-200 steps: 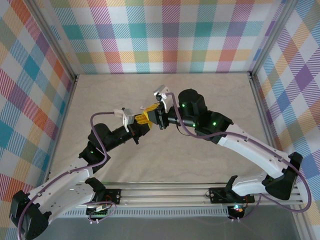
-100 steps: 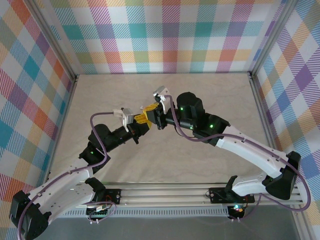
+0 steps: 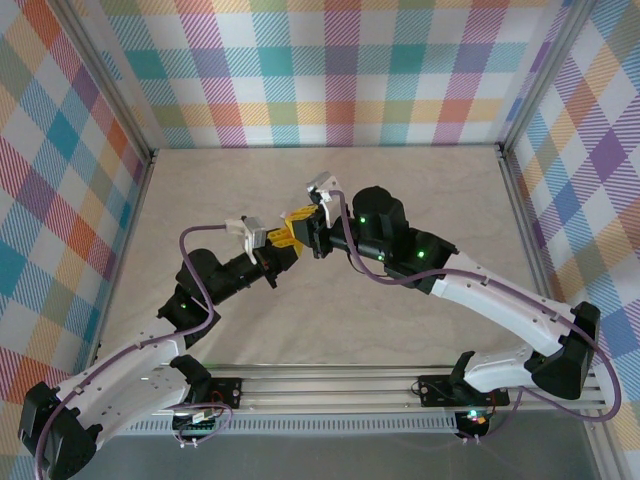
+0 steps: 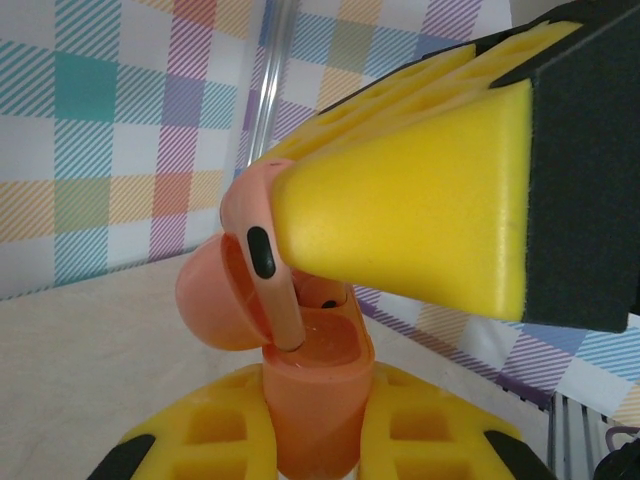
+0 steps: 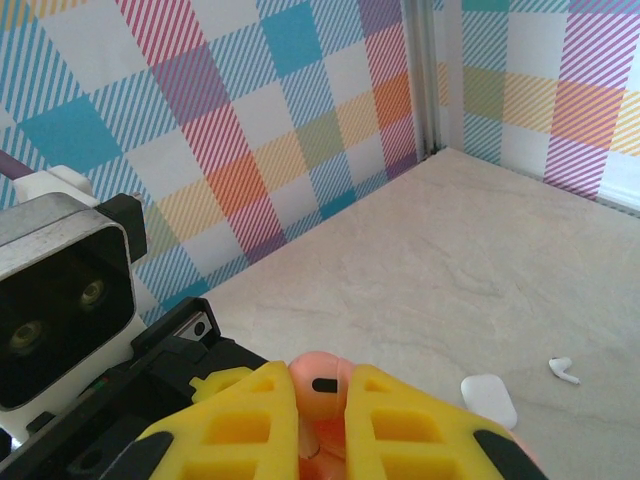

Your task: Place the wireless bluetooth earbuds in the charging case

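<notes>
Two-handed work above the middle of the surface (image 3: 430,200): the left gripper (image 4: 315,440) clamps the open pink charging case (image 4: 318,375) upright as a steady socket. The right gripper (image 5: 320,420) pinches a pink earbud (image 4: 262,258), its stem reaching into the case's mouth.

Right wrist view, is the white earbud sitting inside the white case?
No, the white earbud lies bare on the table, apart from the white case.

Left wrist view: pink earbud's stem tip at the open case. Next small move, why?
Probably ease the right claw down a touch along the stem's line, so the pink earbud seats. Its stem tip sits in the mouth of the open pink case, which the left claw grips with the lid swung back; the bud's head is above the rim.
</notes>
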You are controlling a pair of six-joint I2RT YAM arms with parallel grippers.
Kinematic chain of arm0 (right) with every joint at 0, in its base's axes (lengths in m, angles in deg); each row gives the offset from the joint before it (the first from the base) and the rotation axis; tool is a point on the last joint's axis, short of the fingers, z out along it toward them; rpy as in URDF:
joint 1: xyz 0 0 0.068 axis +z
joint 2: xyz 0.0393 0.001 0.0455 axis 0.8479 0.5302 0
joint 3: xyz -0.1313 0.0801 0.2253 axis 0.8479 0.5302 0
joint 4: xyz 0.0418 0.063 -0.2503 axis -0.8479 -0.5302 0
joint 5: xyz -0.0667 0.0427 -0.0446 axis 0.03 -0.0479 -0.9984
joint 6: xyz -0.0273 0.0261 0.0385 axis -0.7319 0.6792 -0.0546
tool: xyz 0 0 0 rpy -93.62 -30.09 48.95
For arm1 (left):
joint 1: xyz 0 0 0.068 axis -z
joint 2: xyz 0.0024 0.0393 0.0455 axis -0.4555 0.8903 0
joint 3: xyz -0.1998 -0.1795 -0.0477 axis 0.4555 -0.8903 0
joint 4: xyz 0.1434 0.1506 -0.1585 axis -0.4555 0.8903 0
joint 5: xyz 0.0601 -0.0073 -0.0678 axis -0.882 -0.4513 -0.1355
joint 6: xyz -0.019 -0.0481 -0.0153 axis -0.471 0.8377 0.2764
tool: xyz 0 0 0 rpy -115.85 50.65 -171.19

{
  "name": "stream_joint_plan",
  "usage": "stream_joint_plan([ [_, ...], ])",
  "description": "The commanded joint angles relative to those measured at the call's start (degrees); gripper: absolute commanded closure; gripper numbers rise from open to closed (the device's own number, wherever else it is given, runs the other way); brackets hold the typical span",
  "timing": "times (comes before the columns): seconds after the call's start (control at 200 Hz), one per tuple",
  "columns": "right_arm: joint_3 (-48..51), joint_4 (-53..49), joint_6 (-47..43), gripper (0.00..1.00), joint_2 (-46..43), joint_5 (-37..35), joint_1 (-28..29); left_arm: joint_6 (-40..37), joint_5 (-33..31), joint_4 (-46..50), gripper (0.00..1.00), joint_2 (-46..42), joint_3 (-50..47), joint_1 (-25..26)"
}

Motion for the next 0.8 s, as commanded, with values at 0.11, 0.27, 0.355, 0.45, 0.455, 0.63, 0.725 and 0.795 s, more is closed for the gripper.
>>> stream_joint_plan([
  [0.11,1.23,-0.51,0.48,0.85,-0.89,-1.08,0.18,0.68,-0.45,-5.52,1.0,-2.57,0.07,0.72],
  [0.27,-3.16,-2.07,2.04,0.84,-0.03,0.3,0.21,0.74,-1.09,-5.94,1.0,-2.21,-0.8,0.72],
  [0.355,-6.39,-4.44,3.18,0.84,0.95,0.51,0.17,0.75,-1.58,-6.18,1.0,-1.96,-1.01,0.72],
  [0.45,-7.26,-4.61,4.04,0.84,0.82,0.41,0.17,0.67,-2.61,-5.85,1.0,-2.07,-1.14,0.72],
  [0.455,-7.23,-4.6,4.06,0.84,0.77,0.39,0.15,0.67,-2.65,-5.84,1.0,-2.06,-1.16,0.72],
  [0.63,-4.52,-2.54,5.25,0.84,-0.93,-1.29,0.21,0.76,-6.04,-4.4,1.0,-2.63,-1.01,0.72],
  [0.725,-2.38,-0.82,6.54,0.85,-1.69,-2.11,0.28,1.26,-7.68,-3.89,1.0,-2.84,-0.92,0.72],
  [0.795,-0.51,0.94,7.71,0.86,-2.1,-2.89,0.34,1.71,-8.2,-3.89,1.0,-2.96,-0.83,0.72],
])
